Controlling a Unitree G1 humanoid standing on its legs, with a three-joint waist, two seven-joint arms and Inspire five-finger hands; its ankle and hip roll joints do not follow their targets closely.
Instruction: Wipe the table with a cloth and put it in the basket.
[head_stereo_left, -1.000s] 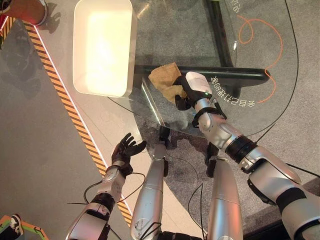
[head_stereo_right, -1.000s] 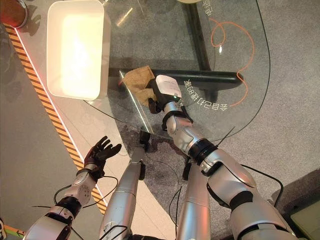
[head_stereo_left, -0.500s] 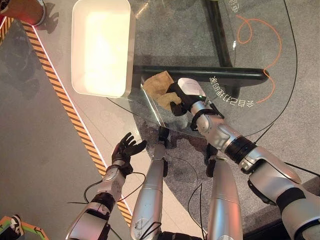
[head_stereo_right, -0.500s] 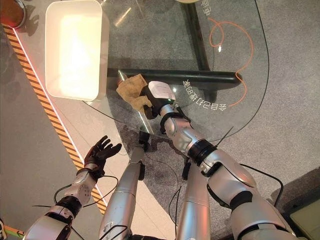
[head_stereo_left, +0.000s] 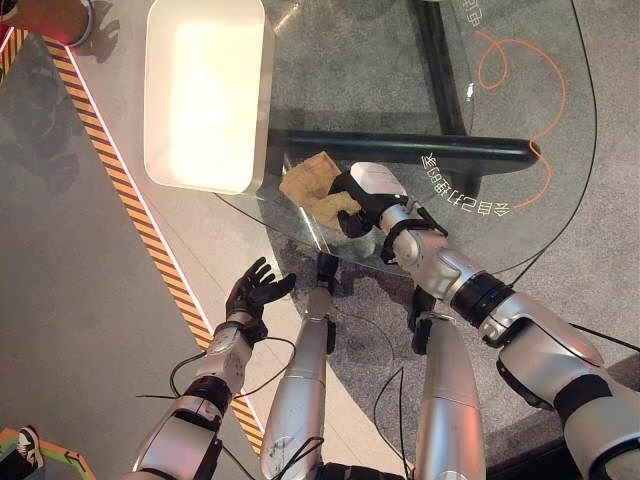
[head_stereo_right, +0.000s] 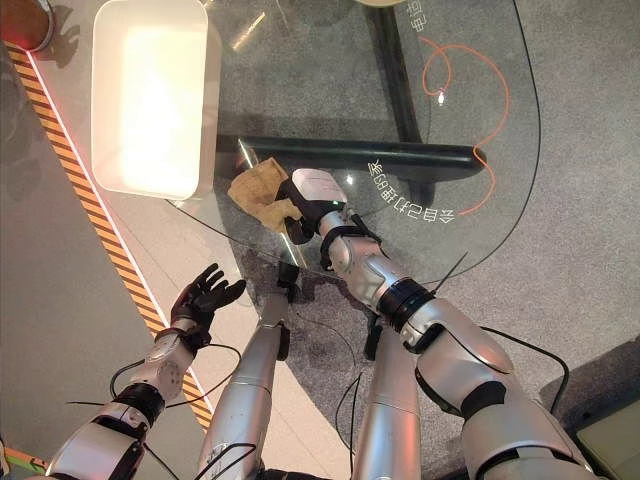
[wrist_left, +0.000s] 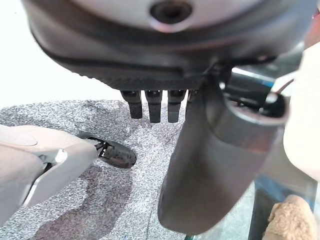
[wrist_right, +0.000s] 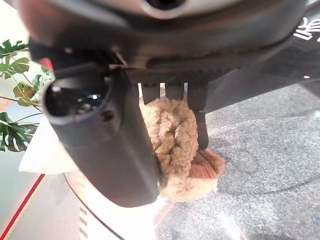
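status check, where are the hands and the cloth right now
Right hand shut on tan fuzzy cloth, on round glass table. Left hand open, off table's edge, idle. White rectangular basket just beyond cloth, nothing between.

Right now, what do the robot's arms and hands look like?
Both arms are shiny silver-grey tubes with black rings at the joints and thin black cables along them. The left hand is dark all over, with slim black fingers. The right hand is dark too, but wears a smooth white cover on its back.
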